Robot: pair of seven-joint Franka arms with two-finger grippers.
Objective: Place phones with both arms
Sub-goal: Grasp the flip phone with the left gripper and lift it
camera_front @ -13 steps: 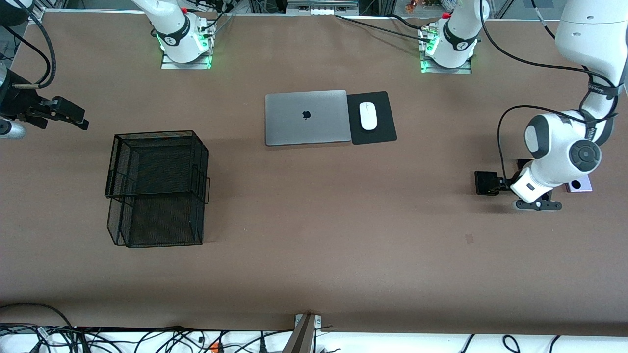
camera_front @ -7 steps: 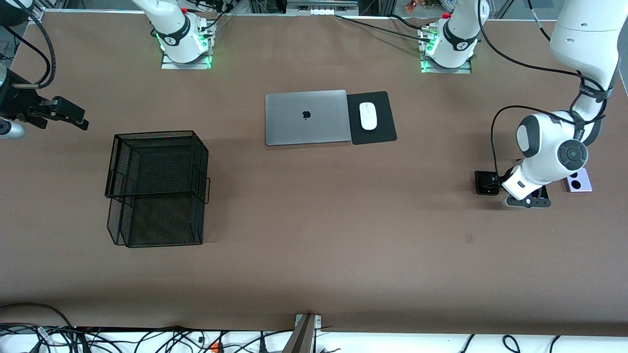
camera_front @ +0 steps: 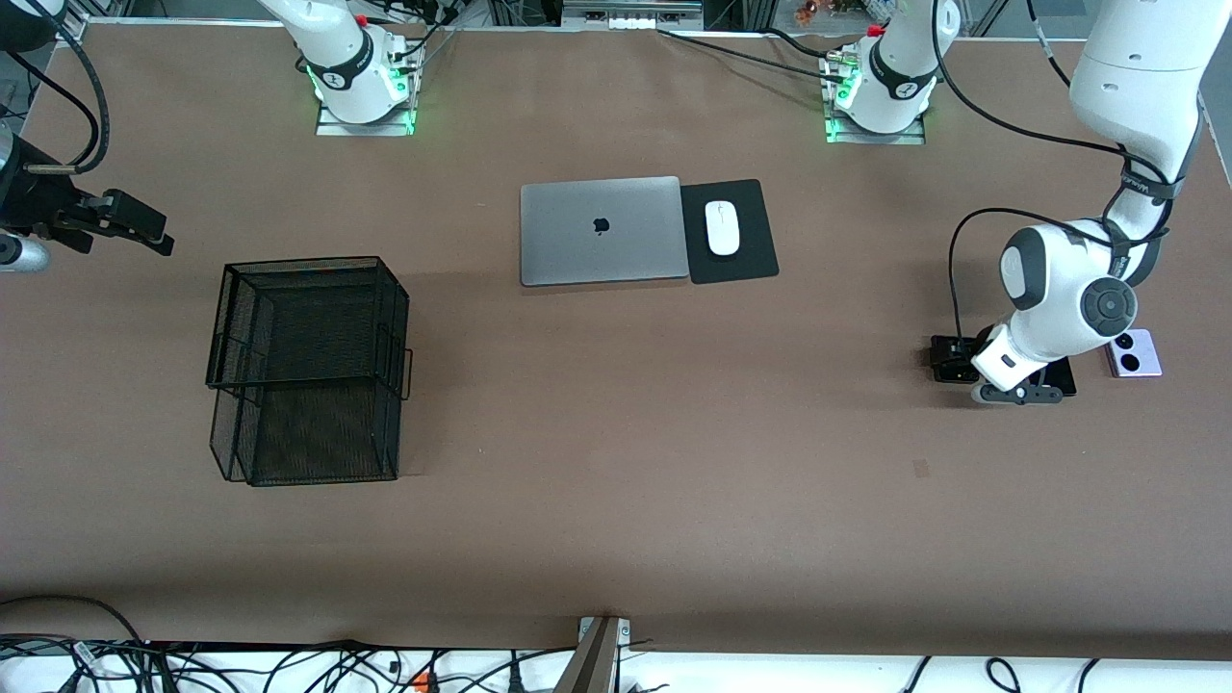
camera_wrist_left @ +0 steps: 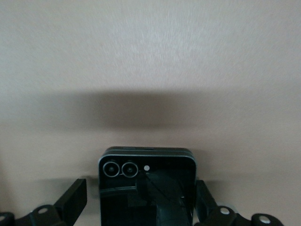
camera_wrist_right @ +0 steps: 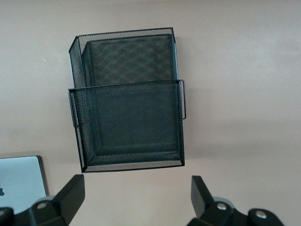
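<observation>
Flip phone (camera_wrist_left: 146,181) lies between the open left claw's (camera_wrist_left: 141,207) fingers.

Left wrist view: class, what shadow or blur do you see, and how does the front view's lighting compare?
Left wrist view: a broad soft shadow band on the table above the black flip phone; nearby fingers look blurred. Front view: even light, green glow at both arm bases.
</observation>
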